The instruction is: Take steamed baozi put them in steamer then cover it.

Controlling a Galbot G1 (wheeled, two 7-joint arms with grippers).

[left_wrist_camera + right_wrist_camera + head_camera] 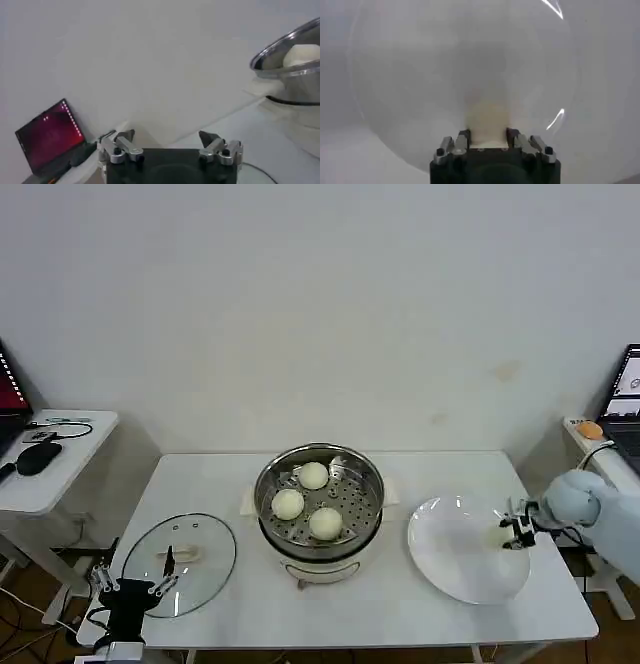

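Observation:
The steamer stands mid-table with three steamed baozi on its perforated tray. In the left wrist view the steamer's rim shows with one baozi inside. My right gripper is over the right part of the white plate, shut on a fourth baozi that sits between its fingers. The glass cover lies flat on the table at the front left. My left gripper hangs open at the cover's near edge, holding nothing.
A side table with a laptop and cables stands at the left. Another desk with a screen and an orange object is at the right. Bare tabletop lies in front of the steamer.

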